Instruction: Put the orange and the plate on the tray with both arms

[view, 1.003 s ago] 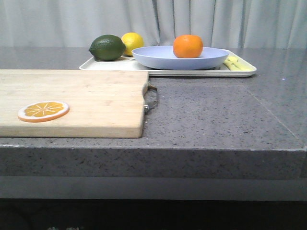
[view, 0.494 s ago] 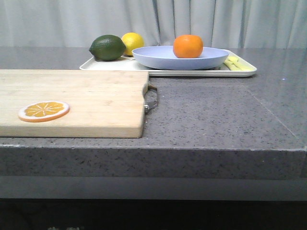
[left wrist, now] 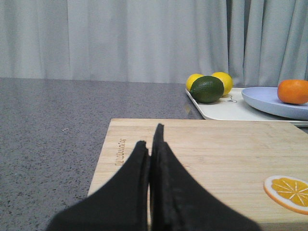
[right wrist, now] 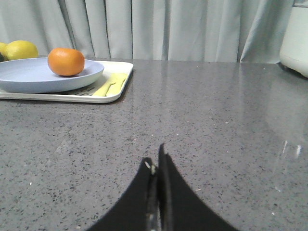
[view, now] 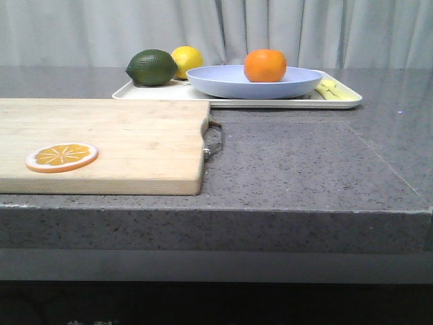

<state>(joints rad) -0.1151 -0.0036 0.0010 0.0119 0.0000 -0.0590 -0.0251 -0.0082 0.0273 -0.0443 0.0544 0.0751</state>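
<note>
The orange (view: pixel 265 66) sits in the lavender-blue plate (view: pixel 230 82), which rests on the off-white tray (view: pixel 348 99) at the back of the counter. All three also show in the left wrist view: orange (left wrist: pixel 292 91), plate (left wrist: pixel 269 103), tray (left wrist: pixel 221 108); and in the right wrist view: orange (right wrist: pixel 66 61), plate (right wrist: pixel 29 77), tray (right wrist: pixel 118 89). My left gripper (left wrist: pixel 151 139) is shut and empty, low over the wooden cutting board (left wrist: pixel 216 149). My right gripper (right wrist: pixel 155 161) is shut and empty over bare counter, well short of the tray. Neither gripper shows in the front view.
A dark green lime (view: pixel 151 68) and a yellow lemon (view: pixel 187 59) lie on the tray's left part, yellow cutlery (view: pixel 330 89) on its right end. An orange slice (view: pixel 61 157) lies on the cutting board (view: pixel 122 142). A white appliance (right wrist: pixel 296 38) stands at the far right.
</note>
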